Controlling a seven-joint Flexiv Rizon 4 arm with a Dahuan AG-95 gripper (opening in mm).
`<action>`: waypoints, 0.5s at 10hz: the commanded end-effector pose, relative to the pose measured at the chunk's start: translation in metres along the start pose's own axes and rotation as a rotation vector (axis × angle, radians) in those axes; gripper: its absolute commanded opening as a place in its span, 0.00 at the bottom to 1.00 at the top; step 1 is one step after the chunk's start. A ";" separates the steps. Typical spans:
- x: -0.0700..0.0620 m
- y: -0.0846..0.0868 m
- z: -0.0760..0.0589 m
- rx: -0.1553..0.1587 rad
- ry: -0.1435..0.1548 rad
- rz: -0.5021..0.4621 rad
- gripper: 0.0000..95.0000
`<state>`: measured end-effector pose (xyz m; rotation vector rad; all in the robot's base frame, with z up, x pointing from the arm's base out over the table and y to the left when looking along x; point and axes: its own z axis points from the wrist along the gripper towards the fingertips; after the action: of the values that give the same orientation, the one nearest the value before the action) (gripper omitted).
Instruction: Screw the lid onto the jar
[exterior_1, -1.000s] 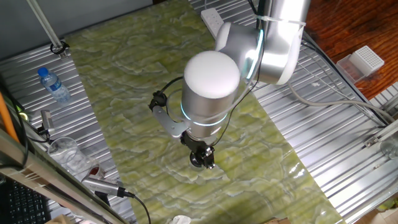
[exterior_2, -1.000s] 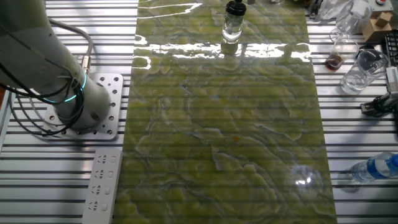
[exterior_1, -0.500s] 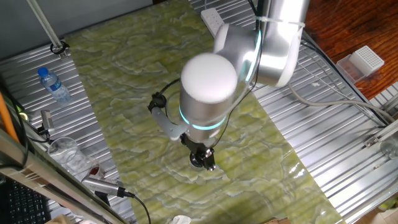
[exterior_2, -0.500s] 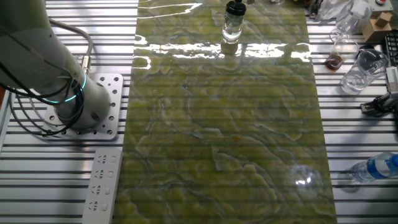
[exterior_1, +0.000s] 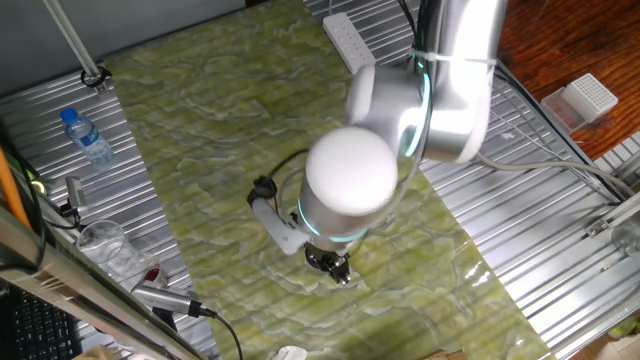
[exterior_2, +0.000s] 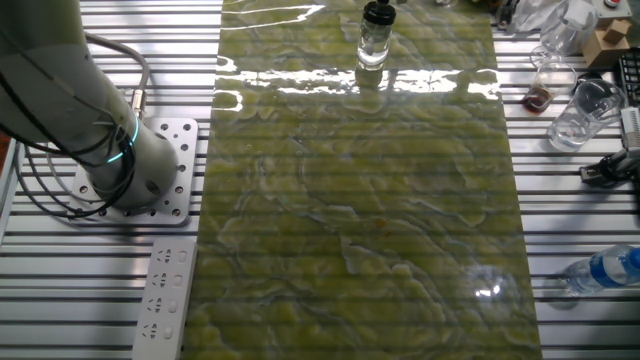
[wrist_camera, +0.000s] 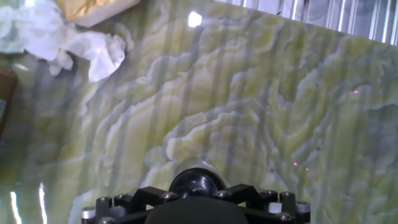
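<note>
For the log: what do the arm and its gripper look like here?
A thick silver-grey arm with rounded white joint caps and glowing cyan light rings. Black cables loop beside the wrist. The small black gripper has a ring of silver bolts around its body.

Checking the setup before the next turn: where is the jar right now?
The jar stands at the far end of the green mat in the other fixed view, with the lid on top.

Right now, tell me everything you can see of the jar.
The jar is a small round container, taller than it is wide, with a clear, glassy body, standing upright at one end of the green marbled mat, well in from its sides. The black lid sits on top of it. In the other fixed view, dark parts of the gripper reach down to that lid from the frame's top edge. In the hand view only a dark round top shows past the fingers.
</note>
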<state>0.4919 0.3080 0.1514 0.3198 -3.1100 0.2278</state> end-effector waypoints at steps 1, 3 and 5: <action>0.006 0.002 0.004 0.008 0.004 -0.001 1.00; 0.011 0.003 0.008 0.009 0.002 -0.026 0.80; 0.013 0.004 0.010 0.013 0.002 -0.029 0.40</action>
<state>0.4771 0.3069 0.1414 0.3641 -3.1037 0.2506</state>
